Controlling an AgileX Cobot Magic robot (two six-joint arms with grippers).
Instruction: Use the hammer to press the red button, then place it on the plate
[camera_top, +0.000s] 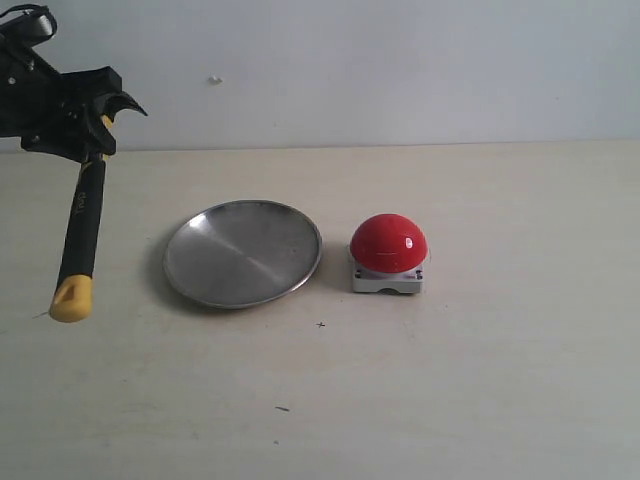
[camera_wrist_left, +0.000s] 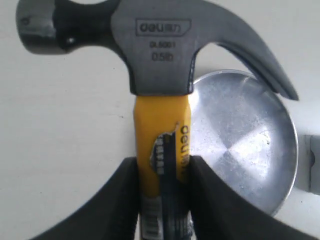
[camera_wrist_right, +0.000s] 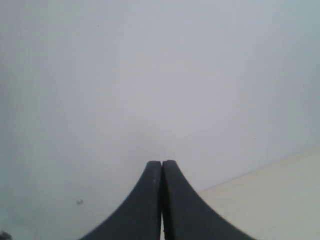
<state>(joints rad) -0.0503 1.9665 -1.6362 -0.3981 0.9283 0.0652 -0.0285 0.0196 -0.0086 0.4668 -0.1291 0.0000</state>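
My left gripper is shut on the hammer just below its dark head, at the far left above the table. The black handle hangs down and its yellow end cap is low, near the tabletop. In the left wrist view the black fingers clamp the yellow neck of the hammer, with the steel head above and the plate behind it. The shiny steel plate lies right of the hammer. The red button sits on its grey base right of the plate. My right gripper is shut and holds nothing.
The pale tabletop stretches around the plate and button. A white wall stands behind the table. The right gripper does not show in the exterior view; its camera faces the wall and a corner of the table.
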